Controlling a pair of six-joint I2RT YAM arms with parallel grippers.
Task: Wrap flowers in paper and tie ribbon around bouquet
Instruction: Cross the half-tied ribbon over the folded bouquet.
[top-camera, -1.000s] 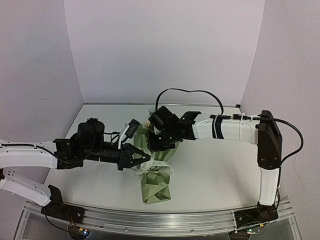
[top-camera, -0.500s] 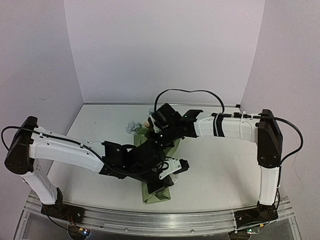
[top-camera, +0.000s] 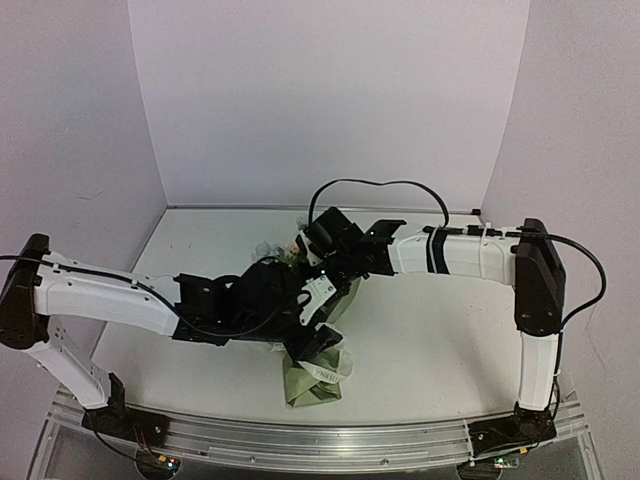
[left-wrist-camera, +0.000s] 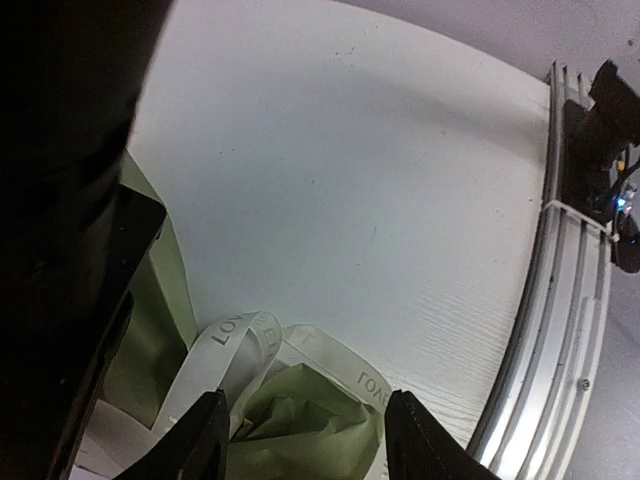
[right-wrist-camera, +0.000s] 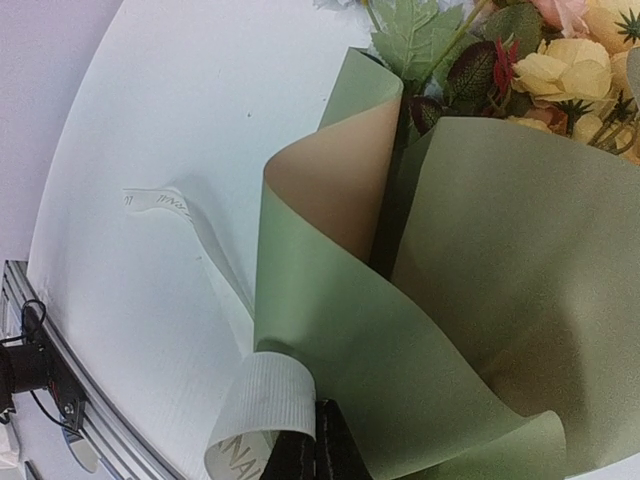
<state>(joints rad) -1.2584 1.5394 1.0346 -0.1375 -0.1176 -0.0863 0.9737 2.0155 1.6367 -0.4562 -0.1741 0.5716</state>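
The bouquet (top-camera: 312, 385) lies at the table's near middle, a cone of olive-green paper (right-wrist-camera: 440, 300) with a tan reverse (right-wrist-camera: 335, 175). Yellow and pink flowers (right-wrist-camera: 560, 60) show at its wide rim. The cream ribbon (left-wrist-camera: 240, 340) loops over the crumpled narrow end, and a loose tail (right-wrist-camera: 160, 200) lies on the table. My left gripper (left-wrist-camera: 305, 445) hovers open over that end, with ribbon and paper between its fingertips but not pinched. My right gripper (right-wrist-camera: 315, 455) is shut on a ribbon loop (right-wrist-camera: 265, 400) beside the paper's wide part.
A metal rail (left-wrist-camera: 560, 300) runs along the near table edge, close to the bouquet's narrow end. Both arms cross over the bouquet (top-camera: 320, 290) in the top view. Lilac walls close in the white table (left-wrist-camera: 350, 150) at the back and sides.
My left arm has swung from the bouquet's left side across its narrow end, and its gripper has gone from shut to open. The right gripper has stayed put.
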